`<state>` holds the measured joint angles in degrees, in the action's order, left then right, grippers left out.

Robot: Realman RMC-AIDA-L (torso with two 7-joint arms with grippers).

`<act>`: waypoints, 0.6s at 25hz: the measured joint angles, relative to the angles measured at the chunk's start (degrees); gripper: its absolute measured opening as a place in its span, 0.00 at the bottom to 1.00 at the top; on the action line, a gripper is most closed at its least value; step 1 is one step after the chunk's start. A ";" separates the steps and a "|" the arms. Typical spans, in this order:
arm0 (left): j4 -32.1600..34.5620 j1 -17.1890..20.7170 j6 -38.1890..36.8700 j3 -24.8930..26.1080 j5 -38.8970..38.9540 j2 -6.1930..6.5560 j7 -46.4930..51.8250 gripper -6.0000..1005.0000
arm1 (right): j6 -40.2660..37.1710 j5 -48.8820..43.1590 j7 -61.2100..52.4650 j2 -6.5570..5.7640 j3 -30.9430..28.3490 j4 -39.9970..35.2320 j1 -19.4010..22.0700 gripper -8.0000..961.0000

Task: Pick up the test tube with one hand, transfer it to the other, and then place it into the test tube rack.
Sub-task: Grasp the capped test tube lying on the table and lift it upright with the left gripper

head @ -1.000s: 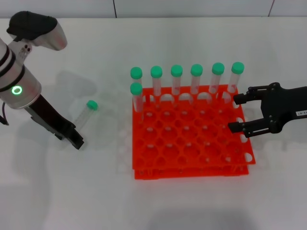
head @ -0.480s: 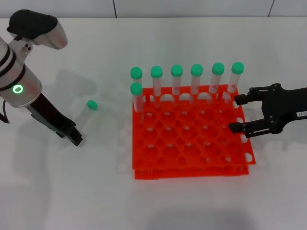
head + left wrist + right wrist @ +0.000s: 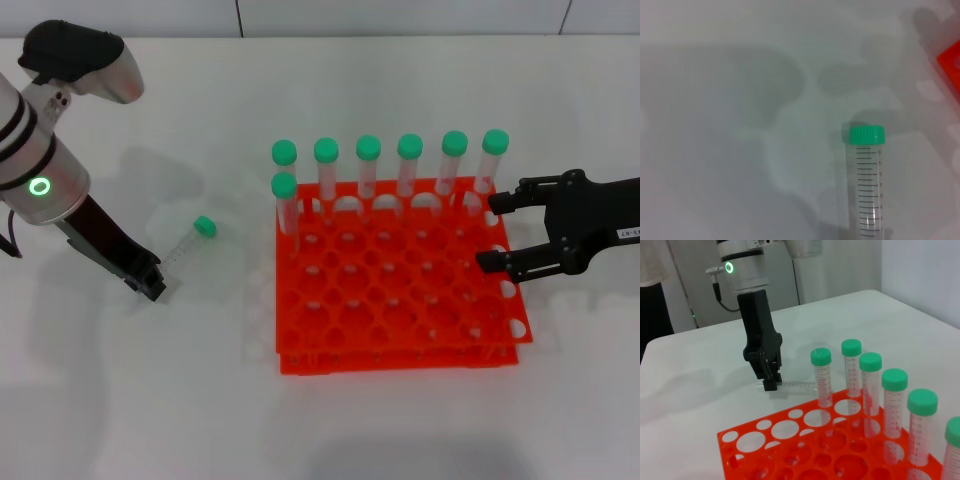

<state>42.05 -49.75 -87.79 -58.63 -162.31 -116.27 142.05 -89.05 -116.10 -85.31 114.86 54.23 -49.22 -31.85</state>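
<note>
The test tube (image 3: pixel 188 245), clear with a green cap, lies on the white table left of the rack; it also shows in the left wrist view (image 3: pixel 867 190) and the right wrist view (image 3: pixel 797 385). My left gripper (image 3: pixel 152 287), on the white arm with the green light, is low at the tube's bottom end, and its fingers look closed on that end; it also shows in the right wrist view (image 3: pixel 771 385). My right gripper (image 3: pixel 492 235), black with a white label, is open and empty over the right edge of the orange-red rack (image 3: pixel 400 350).
Several green-capped tubes (image 3: pixel 410 165) stand in the rack's back row, and one more (image 3: pixel 285 205) stands at the left in the second row. The rack also shows in the right wrist view (image 3: pixel 790 440). White table lies all around.
The tube's capped end has swung right and toward me, so the tube lies flatter. My left gripper has closed its fingers further. The right gripper has hardly moved.
</note>
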 joint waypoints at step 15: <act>22.19 5.06 -9.27 1.48 5.49 -0.74 -0.31 0.19 | -1.35 0.74 -0.47 -0.01 0.00 -0.20 0.26 0.81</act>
<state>64.24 -44.69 -97.06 -57.15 -156.82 -117.01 141.74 -90.40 -115.36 -85.78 114.85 54.23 -49.42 -31.60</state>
